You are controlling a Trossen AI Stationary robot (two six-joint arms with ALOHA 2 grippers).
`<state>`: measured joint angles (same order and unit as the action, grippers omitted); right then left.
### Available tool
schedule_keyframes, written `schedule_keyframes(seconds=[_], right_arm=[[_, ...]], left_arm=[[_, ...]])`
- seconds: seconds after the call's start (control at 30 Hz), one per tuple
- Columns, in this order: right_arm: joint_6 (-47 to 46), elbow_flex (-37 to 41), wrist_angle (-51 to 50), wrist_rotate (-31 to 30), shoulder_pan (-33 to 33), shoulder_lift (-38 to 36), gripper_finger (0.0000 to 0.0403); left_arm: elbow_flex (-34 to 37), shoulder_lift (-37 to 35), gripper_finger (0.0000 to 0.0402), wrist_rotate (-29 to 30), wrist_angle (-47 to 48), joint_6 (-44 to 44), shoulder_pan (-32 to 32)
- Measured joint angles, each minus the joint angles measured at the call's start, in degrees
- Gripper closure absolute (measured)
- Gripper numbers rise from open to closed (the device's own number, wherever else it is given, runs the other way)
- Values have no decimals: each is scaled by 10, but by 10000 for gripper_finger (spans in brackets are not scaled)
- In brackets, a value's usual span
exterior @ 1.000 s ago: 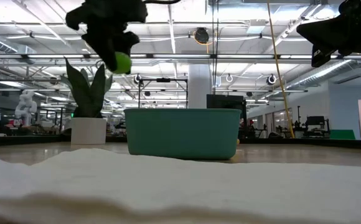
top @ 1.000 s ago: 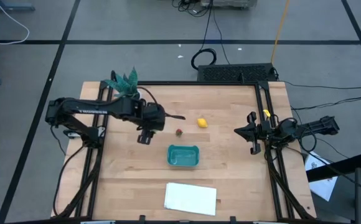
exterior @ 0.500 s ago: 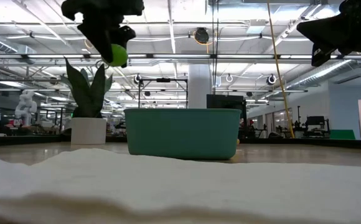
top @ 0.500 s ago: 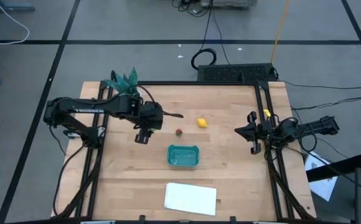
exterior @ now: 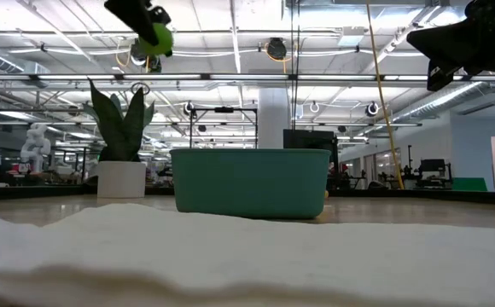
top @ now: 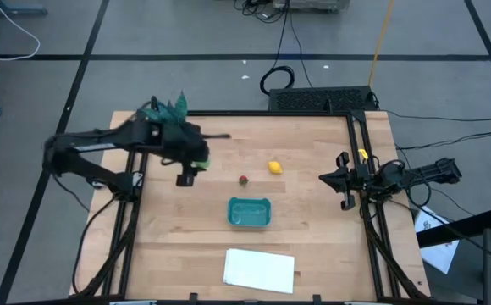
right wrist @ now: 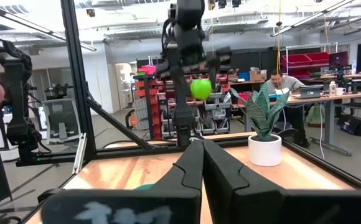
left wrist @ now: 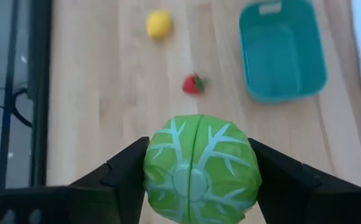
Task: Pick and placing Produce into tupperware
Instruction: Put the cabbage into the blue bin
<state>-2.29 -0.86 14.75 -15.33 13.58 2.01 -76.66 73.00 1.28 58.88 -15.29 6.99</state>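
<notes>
Left end effector [left wrist: 199,171] clamped around round light-green veined plastic cabbage [left wrist: 200,168], raised upper left of high frame, away from teal rectangular plastic tupperware [top: 250,212]. Likely light, stiff, slippery; hold across widest middle. Right end effector [right wrist: 200,163] closed, empty.

The round light-green produce [left wrist: 201,167] hung raised, well left of the teal tupperware [top: 250,212], which sat upright and empty. Red piece [top: 243,180] and yellow lemon [top: 274,167] lay just behind it.
</notes>
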Motion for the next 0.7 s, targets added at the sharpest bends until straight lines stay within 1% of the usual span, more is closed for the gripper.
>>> schedule_keyframes(seconds=[0.27, 0.43, 0.7], right_arm=[[0, 0, 0, 0, 0, 0, 403], [0, 0, 0, 0, 0, 0, 403], [0, 0, 0, 0, 0, 0, 403]], left_arm=[[0, -75, 165, -41, -19, 20, 36], [0, -115, 165, -58, -21, 21, 44], [0, -171, 165, -59, -28, 22, 44]])
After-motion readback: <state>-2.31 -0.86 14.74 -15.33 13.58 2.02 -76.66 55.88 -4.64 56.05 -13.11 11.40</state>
